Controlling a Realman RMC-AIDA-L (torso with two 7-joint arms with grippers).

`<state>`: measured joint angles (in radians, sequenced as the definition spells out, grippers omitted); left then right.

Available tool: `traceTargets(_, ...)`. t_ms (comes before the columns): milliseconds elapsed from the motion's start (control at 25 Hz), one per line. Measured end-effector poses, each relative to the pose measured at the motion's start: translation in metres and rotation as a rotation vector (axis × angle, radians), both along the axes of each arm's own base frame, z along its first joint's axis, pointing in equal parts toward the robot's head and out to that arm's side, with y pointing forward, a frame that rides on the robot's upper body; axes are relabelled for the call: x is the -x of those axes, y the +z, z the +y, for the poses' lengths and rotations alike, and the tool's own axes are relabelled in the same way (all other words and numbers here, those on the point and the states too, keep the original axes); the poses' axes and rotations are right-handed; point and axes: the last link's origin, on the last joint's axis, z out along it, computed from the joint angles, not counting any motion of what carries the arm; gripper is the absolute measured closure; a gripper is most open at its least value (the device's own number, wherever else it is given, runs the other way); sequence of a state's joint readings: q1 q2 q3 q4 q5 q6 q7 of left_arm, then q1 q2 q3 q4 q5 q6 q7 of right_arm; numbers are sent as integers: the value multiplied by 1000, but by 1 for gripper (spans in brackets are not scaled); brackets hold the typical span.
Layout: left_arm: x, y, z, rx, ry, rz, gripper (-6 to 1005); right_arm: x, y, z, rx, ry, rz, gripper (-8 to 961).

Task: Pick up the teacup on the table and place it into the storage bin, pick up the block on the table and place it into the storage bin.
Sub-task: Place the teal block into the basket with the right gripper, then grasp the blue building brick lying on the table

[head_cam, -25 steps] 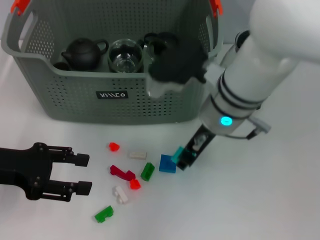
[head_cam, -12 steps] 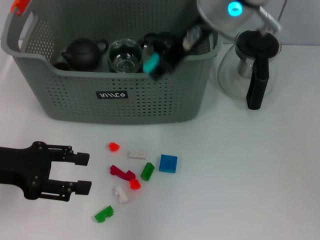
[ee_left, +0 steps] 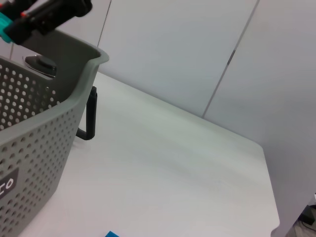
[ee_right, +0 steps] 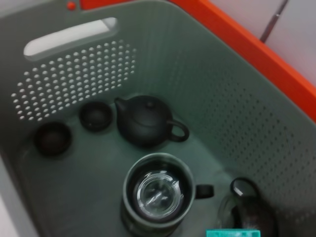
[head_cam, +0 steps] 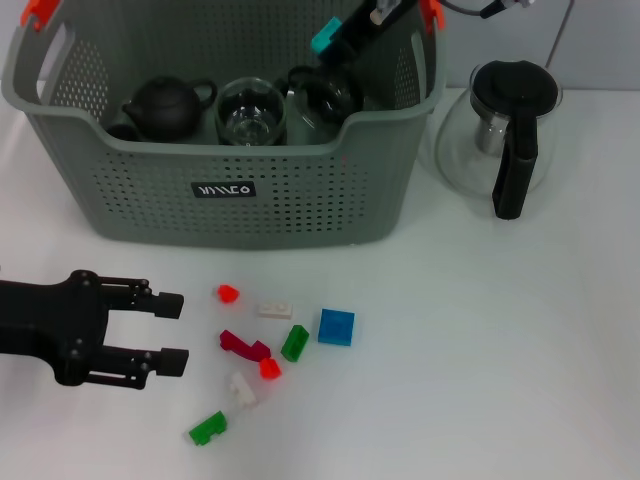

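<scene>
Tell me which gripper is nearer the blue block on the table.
Left. The left gripper sits low over the table, level with the blue block, with small blocks between them. The right gripper is up over the storage bin, holding a teal block.

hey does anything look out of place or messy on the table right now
Small blocks lie scattered loose on the table in front of the storage bin: a blue block, two green, red, white and dark red ones. Nothing looks spilled or broken. The right gripper holds a teal block over the bin.
</scene>
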<state>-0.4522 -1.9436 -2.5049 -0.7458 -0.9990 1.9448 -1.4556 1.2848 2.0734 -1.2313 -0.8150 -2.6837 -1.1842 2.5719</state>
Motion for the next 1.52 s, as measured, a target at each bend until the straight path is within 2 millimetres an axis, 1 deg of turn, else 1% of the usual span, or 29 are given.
traceTargets(440, 1, 0, 2, -6, 6, 9, 257, 5, 1, 3, -17, 32, 6, 404)
traceTargets(560, 1, 0, 2, -6, 7, 10, 257, 8, 3, 4, -27, 44, 12, 280)
traceTargets(680, 1, 1, 2, -5, 7, 10, 257, 16, 10, 4, -46, 70, 31, 155)
traceTargets(800, 1, 3, 2, 0, 12, 11, 257, 27, 23, 1, -62, 100, 69, 102)
traceTargets(920, 1, 4, 2, 2, 14, 12, 257, 41, 38, -10, -42, 122, 129, 48)
traceTargets(1000, 2, 5, 1, 3, 15, 12, 257, 48, 47, -23, 5, 133, 176, 13)
traceTargets(1080, 2, 5, 1, 4, 18, 12, 257, 51, 54, -38, 63, 143, 208, 13)
traceTargets(1160, 3, 5, 0, 3, 20, 13, 257, 50, 58, -55, 138, 150, 223, 14)
traceTargets(1240, 4, 5, 0, 3, 22, 14, 256, 44, 57, -72, 226, 154, 211, 14)
traceTargets(1320, 4, 5, -1, 2, 24, 15, 256, 33, 52, -85, 299, 142, 172, 14)
traceTargets(1520, 6, 5, -2, 1, 29, 15, 256, -4, 28, -104, 413, 96, 14, 13)
